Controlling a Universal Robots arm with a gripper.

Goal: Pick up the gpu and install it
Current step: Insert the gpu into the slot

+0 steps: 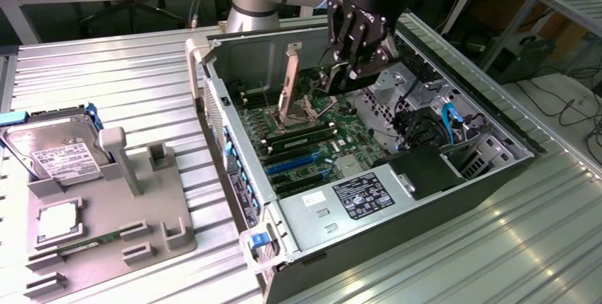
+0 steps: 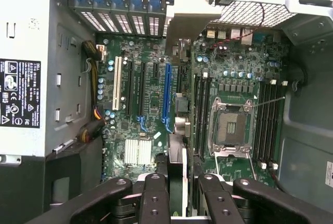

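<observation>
The gripper (image 1: 350, 71) is hanging over the open computer case (image 1: 489, 170), its fingers (image 2: 154, 203) clamped on the gpu (image 1: 292, 82), which is standing on edge, thin and upright, above the motherboard (image 1: 311, 149). In the wrist view the card (image 2: 177, 130) is showing edge-on between the fingers, running between the blue expansion slot (image 2: 166, 96) and the memory slots beside the bare processor socket (image 2: 229, 128). The case is lying on its side on the ribbed metal worktop (image 1: 113, 78). Beside the case, a grey holder tray (image 1: 103, 226) is carrying a silver hard drive (image 1: 52, 149) and a green memory stick (image 1: 94, 239).
</observation>
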